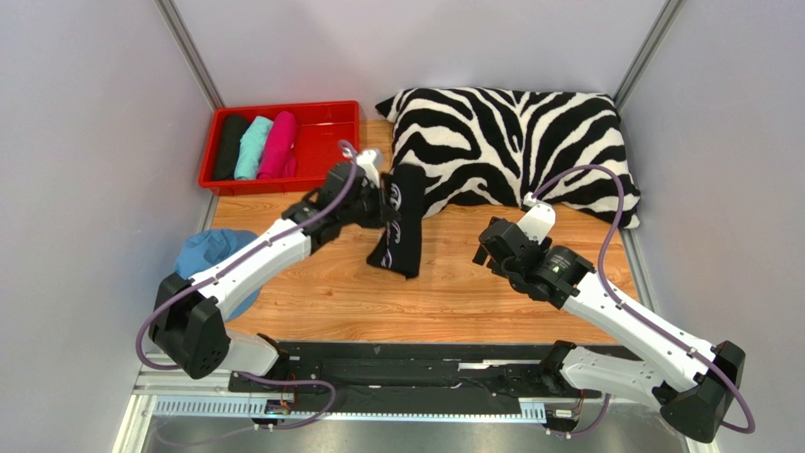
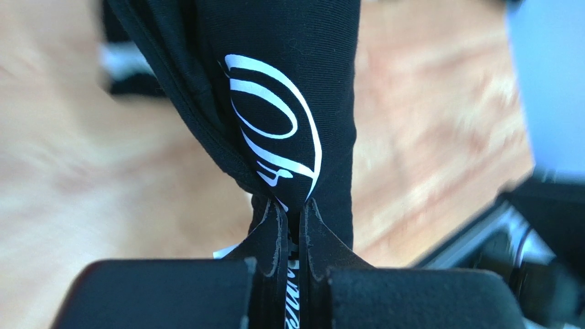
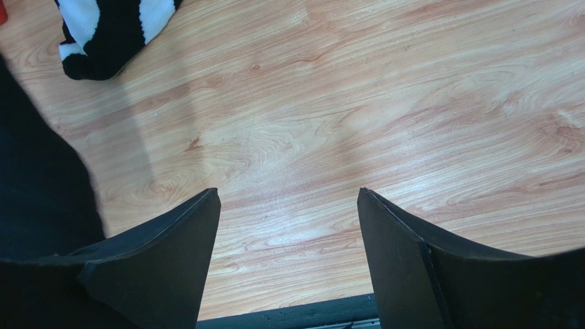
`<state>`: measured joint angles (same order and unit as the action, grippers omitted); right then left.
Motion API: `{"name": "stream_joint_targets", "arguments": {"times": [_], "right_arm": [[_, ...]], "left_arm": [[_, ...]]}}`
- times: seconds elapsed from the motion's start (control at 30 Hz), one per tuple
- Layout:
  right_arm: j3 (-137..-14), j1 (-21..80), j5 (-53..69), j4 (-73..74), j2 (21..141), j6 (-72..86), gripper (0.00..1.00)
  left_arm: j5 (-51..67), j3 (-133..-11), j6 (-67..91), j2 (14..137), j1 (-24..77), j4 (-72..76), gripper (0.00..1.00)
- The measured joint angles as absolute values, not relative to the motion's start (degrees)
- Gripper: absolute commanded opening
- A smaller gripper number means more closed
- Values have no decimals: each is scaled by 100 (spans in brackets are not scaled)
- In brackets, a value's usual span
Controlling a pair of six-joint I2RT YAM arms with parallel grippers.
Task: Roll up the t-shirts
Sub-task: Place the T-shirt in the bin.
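Left end effector pinching black t-shirt, cloth bunched just beyond jaws

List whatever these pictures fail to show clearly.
- White print on the black t-shirt: left wrist view, folds and the left pincer hide part; unreadable.
- Blue item: top view, left arm covers part; kind unclear.
- Rolled tees in the red bin: top view, too small for detail.
- Table behind the shirt: left wrist view, blurred.

I have bare table to pass over in front of the zebra pillow; the hanging black t-shirt blocks its left corner, and the red tray stands further left.
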<state>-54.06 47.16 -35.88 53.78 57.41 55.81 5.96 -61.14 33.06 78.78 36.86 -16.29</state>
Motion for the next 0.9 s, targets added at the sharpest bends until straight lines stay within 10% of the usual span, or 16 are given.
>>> {"name": "stream_joint_targets", "arguments": {"times": [0.9], "right_arm": [[-5400,4674,-3083,4434,6431,4375,78]], "left_arm": [[2877,-12070,1741,13238,-106,-1929,0]]}}
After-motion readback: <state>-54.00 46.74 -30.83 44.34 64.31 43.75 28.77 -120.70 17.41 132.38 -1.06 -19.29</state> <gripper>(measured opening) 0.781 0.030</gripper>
